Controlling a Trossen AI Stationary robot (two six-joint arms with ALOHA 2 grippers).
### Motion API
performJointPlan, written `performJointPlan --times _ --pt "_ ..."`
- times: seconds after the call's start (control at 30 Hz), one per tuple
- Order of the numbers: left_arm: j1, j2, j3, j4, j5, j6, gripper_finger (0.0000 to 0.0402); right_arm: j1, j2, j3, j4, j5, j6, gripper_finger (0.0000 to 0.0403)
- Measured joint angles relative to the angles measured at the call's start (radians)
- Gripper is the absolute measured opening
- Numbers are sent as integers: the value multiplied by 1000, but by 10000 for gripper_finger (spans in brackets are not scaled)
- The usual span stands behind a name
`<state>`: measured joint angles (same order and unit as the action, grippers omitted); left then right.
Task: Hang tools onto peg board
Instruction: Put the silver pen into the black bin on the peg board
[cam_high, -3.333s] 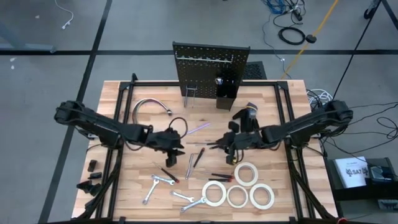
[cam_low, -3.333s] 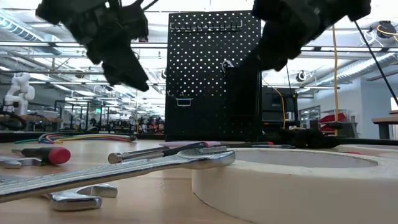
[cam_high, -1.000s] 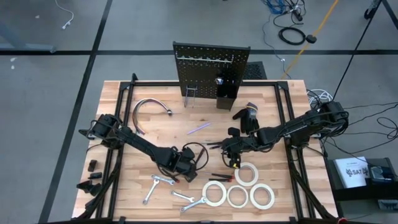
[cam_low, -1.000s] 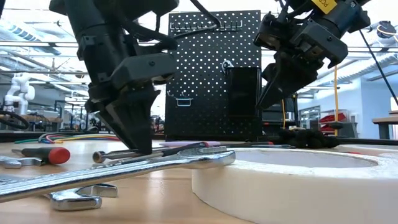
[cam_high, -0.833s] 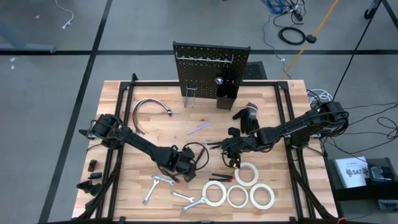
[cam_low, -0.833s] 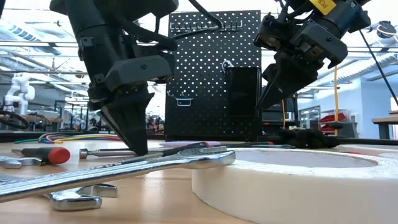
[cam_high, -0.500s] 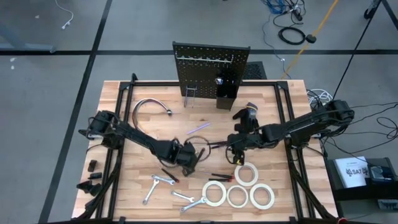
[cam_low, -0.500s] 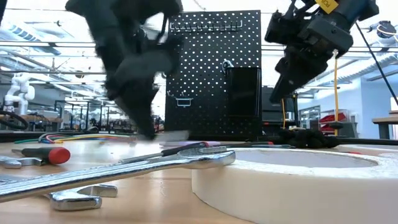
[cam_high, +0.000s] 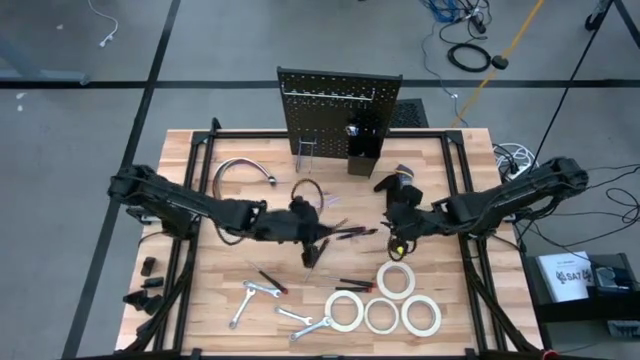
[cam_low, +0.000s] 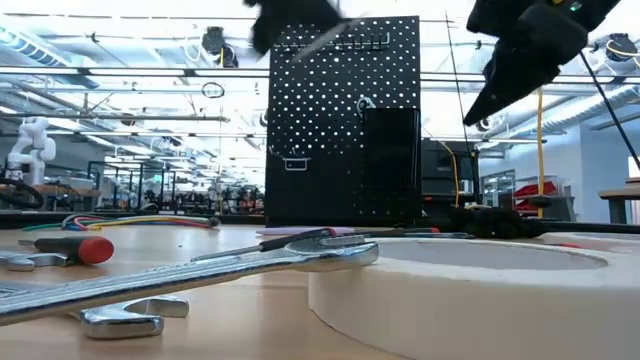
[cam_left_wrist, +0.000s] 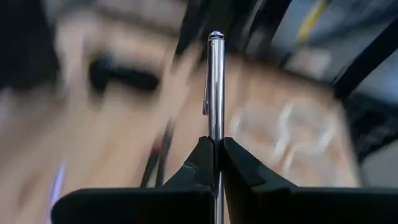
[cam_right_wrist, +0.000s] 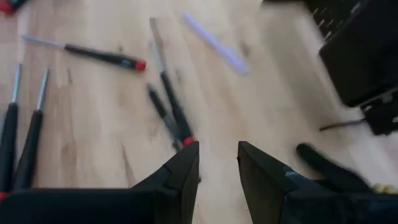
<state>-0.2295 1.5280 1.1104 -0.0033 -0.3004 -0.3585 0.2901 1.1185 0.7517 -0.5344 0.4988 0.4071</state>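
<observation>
My left gripper hangs above the table's middle, in front of the peg board, shut on a slim silver tool. The low view shows that gripper high up before the peg board. My right gripper hovers right of the middle, open, with nothing between its fingers. Red-and-black screwdrivers lie on the wood between the two grippers. Silver wrenches and white tape rolls lie flat near the front edge. My left gripper pinches the silver tool's shaft between its two fingertips. The tool lies along the fingers and sticks out ahead of them, its free end pointing away. It is lifted clear of the table.
A curved bundle of coloured wires lies at the back left and a black glove at the back right. A lavender stick rests near the middle. More screwdrivers lie below my right gripper. A black bin sits on the board's front.
My left gripper shut on the silver tool where it lay on the table. It then rose with it toward the far edge and the peg board, tipping closer to level; the tool is lifted clear. My right gripper drew toward the right.
</observation>
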Motion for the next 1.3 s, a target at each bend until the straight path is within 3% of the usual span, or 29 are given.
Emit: performJointPlan --times 0.2,0.33,0.53,0.9,1.3 --pt "44 49 -1 382 -55 258 7 34 -71 -56 58 269 -5 105" --pt "113 99 1 605 -58 357 7 40 -108 -90 68 340 5 105" --pt "235 192 0 798 -54 434 7 39 -135 -130 81 406 15 105" --pt "350 308 2 999 -3 518 7 39 -135 -138 82 416 19 105" --pt "405 390 110 997 1 613 7 39 -135 -138 92 412 25 105"
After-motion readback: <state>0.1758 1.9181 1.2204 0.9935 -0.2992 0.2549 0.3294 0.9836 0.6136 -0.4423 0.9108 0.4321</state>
